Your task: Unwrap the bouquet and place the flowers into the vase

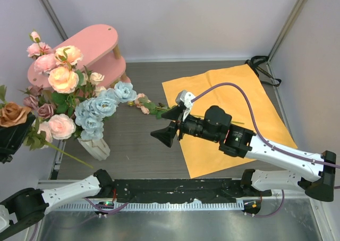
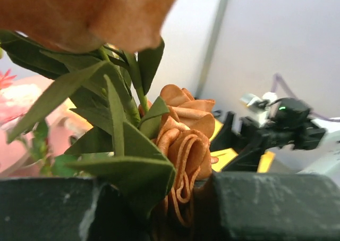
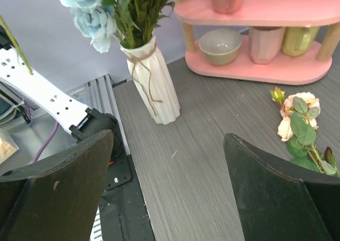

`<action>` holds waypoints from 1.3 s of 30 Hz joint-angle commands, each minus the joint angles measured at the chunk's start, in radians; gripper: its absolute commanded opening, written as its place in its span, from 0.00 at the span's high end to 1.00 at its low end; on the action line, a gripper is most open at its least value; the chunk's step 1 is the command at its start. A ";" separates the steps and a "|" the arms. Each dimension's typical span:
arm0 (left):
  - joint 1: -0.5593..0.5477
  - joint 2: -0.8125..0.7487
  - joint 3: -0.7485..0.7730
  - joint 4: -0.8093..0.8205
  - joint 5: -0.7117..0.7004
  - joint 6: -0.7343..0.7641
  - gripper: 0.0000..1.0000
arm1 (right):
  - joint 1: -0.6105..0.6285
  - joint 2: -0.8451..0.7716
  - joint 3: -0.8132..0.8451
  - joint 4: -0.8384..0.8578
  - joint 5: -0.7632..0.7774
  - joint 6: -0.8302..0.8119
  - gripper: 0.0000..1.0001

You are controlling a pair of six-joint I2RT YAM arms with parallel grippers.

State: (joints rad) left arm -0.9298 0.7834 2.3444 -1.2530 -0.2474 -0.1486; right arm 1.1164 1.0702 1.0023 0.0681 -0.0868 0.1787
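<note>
- Lower left of the overhead view: the ribbed white vase (image 1: 97,147) stands on the bench (image 1: 133,145), already crowded with pink, cream and pale-blue flowers (image 1: 95,110).
- At the far left edge, your left fingers (image 1: 15,134) are closed on the stem of a copper-brown rose (image 1: 11,114). The left wrist view shows its leaves bunched between them. The bloom sits to the left of the vase, not yet in it.
- Centre frame, your right fingers (image 1: 163,135) stand spread wide with nothing between them. They are over bare bench, near a pink sprig (image 1: 142,105) that lies flat just off the orange sheet (image 1: 234,113).
- The unwrapping looks finished: the sheet lies open, and the black ribbon (image 1: 263,65) sits at upper right.
- To seat the rose well, lift it until the stem end clears the wavy rim. Bring it over a gap among the stems, then lower it straight; a sideways push could tip the narrow vase.
- Release only once the stem rests inside.
- For the sprig, come down with your right fingers across its stem, not its blooms.
</note>
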 commanded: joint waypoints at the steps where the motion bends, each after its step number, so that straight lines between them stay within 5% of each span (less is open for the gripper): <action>1: -0.017 0.045 -0.092 -0.046 -0.196 0.138 1.00 | 0.002 0.005 0.032 0.013 0.032 -0.019 0.09; 15: -0.017 0.071 -0.226 0.291 -0.303 0.330 1.00 | 0.000 0.043 0.019 0.035 0.028 -0.012 0.09; 30: -0.017 0.168 -0.240 0.360 -0.326 0.535 1.00 | 0.000 0.030 -0.011 0.044 0.032 -0.010 0.09; 39: -0.017 0.070 -0.534 0.475 -0.404 0.578 1.00 | 0.000 0.030 -0.019 0.047 0.025 -0.007 0.09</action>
State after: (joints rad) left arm -0.9424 0.9142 1.9518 -0.9001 -0.6003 0.3824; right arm 1.1164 1.1259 0.9840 0.0593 -0.0673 0.1745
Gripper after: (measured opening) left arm 0.195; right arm 0.910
